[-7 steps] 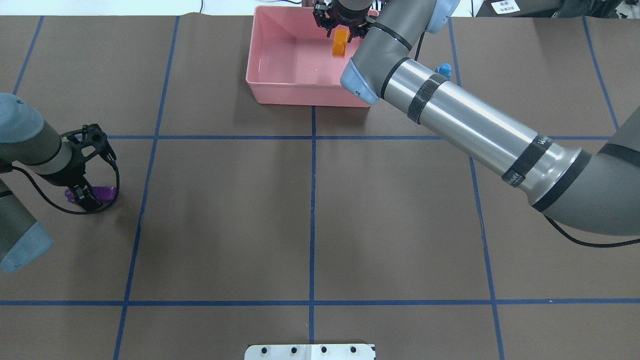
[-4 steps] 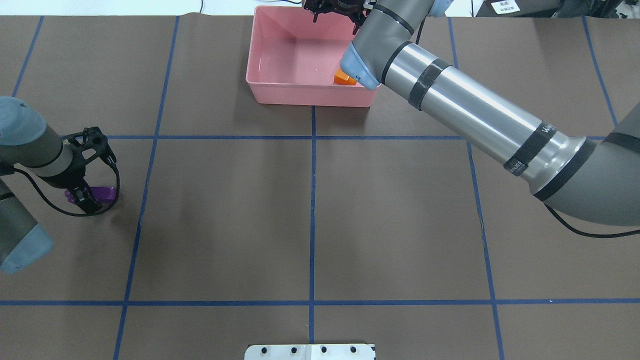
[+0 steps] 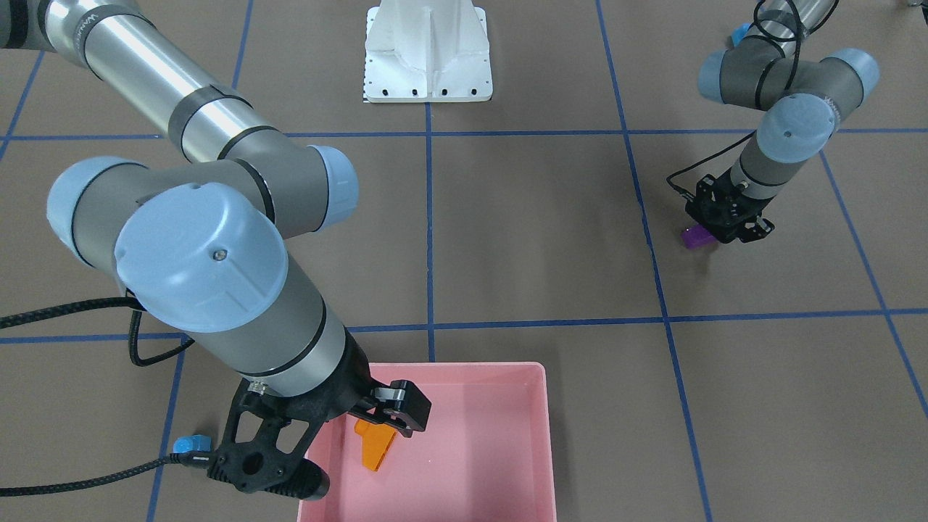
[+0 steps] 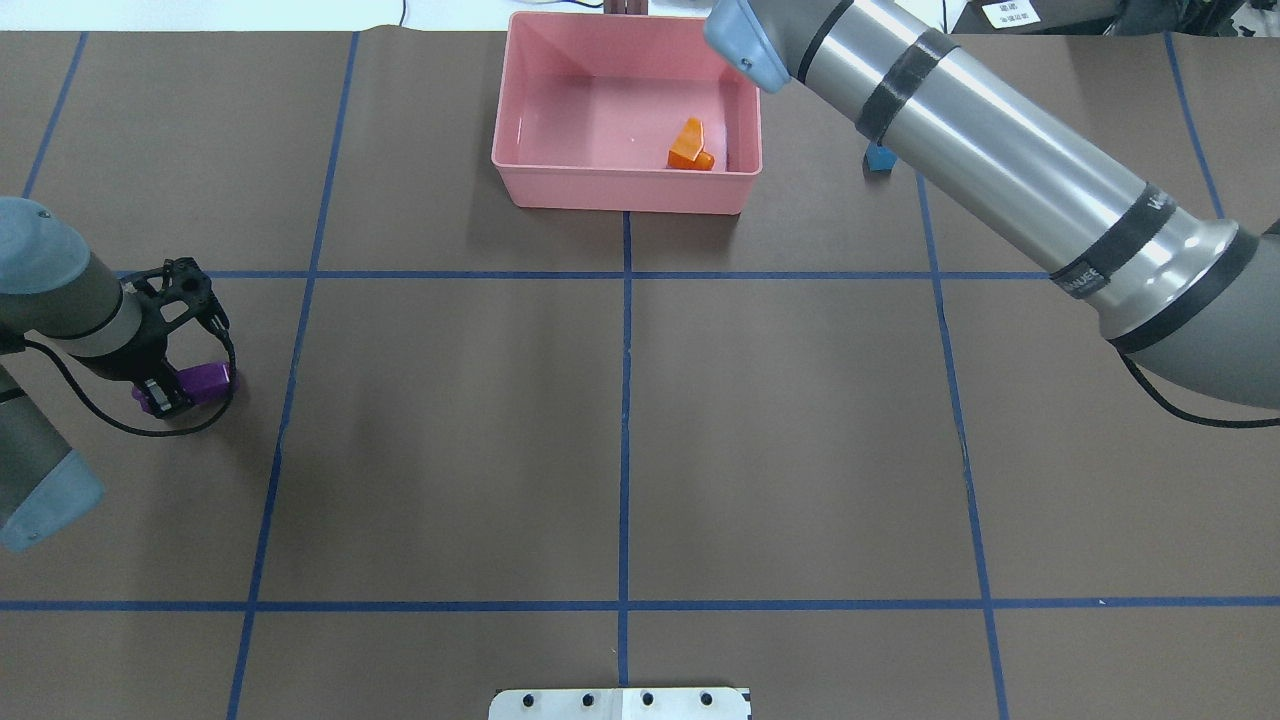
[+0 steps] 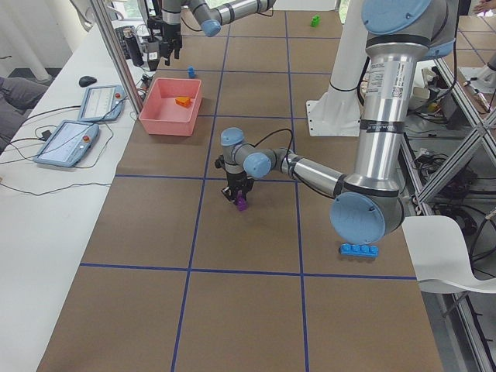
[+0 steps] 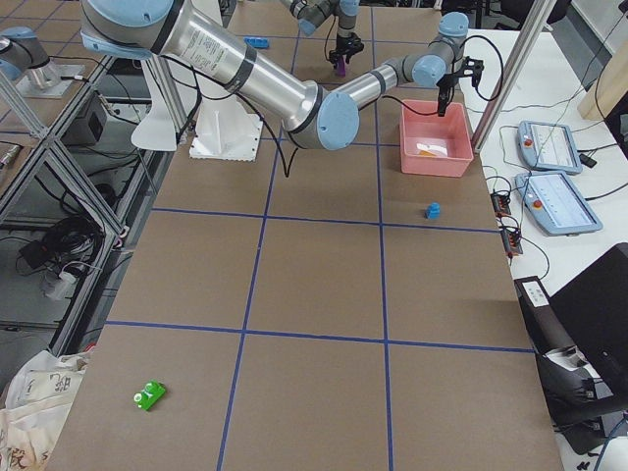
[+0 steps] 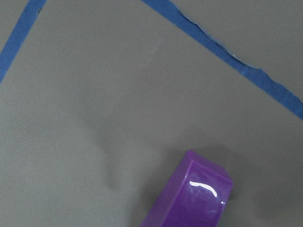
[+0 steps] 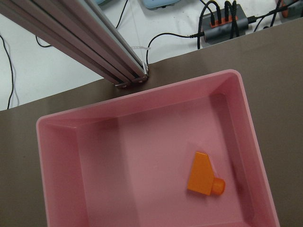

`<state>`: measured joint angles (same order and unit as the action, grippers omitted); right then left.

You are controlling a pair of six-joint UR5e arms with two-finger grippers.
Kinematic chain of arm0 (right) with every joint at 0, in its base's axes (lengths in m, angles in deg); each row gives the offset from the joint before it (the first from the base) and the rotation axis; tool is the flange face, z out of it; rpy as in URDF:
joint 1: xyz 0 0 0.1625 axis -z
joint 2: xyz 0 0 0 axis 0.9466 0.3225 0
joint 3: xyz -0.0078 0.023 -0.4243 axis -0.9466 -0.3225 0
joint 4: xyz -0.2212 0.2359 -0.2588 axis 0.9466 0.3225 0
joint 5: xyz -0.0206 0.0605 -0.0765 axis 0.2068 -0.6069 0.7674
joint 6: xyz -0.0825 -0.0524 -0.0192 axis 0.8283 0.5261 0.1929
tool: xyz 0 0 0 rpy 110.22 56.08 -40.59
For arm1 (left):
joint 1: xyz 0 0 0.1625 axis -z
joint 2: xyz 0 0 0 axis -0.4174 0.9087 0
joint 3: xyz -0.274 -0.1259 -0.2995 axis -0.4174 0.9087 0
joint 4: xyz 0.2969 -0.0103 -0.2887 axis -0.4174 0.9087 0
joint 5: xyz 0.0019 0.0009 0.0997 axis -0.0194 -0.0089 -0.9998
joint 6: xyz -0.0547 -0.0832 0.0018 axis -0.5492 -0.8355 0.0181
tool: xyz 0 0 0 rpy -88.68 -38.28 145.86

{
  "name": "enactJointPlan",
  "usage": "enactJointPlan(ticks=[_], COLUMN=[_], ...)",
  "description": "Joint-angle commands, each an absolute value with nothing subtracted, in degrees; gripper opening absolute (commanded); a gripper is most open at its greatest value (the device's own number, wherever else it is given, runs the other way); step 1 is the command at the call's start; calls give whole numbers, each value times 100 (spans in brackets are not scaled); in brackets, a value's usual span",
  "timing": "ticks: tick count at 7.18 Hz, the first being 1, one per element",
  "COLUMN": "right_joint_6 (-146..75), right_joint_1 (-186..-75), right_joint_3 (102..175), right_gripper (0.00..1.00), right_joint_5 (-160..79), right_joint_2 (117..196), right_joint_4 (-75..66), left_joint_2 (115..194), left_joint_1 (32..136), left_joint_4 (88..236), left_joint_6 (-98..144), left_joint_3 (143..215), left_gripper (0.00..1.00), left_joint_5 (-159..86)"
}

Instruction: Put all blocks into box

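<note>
The pink box (image 4: 620, 196) stands at the far middle of the table and holds the orange sloped block (image 4: 690, 147), which also shows in the right wrist view (image 8: 204, 175). My right gripper (image 3: 341, 442) hangs open and empty above the box's (image 3: 493, 449) right side, over the orange block (image 3: 375, 444). My left gripper (image 4: 165, 388) is closing on one end of the long purple block (image 4: 203, 381) at the table's left, low over the surface. The purple block fills the lower part of the left wrist view (image 7: 189, 198). A small light-blue block (image 4: 879, 160) lies right of the box.
A long light-blue block (image 5: 358, 249) lies near the robot's left side. A green block (image 6: 149, 395) lies far out on the robot's right. The white base plate (image 4: 620, 703) is at the near edge. Aluminium posts (image 8: 94, 42) stand behind the box.
My right gripper let go of the orange block, which now lies in the box, and the arm rose back out of the overhead view. My left gripper over the purple block shifted slightly.
</note>
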<state>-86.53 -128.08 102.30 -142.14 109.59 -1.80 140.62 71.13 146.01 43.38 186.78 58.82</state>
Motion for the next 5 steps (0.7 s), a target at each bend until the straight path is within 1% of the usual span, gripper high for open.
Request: enactJointPlan(ticks=[1, 2, 3, 4, 5], right_joint_6=[-7962, -7549, -7188, -6836, -6545], right_joint_1=[-13049, -13173, -13322, -13350, -13393], right_joint_3=[10790, 11061, 11525, 11799, 11846], right_gripper=[99, 99, 99, 99, 99], right_joint_5=[-14257, -14257, -14257, -14214, -14170], right_joint_2=[11001, 11166, 11681, 12104, 12335], right_joint_4=[975, 1257, 1269, 1208, 1068], left_joint_2=[14052, 14052, 14079, 14183, 14524], left_joint_1=[7117, 7125, 7151, 7187, 7239], left_joint_4=[14592, 14505, 14357, 13694, 12904], left_joint_6=[4301, 4039, 3819, 3756, 3668], left_joint_3=[18850, 19095, 19333, 19779, 20175], left_gripper=[0, 0, 0, 0, 0], left_joint_5=[5977, 6213, 6398, 6443, 6453])
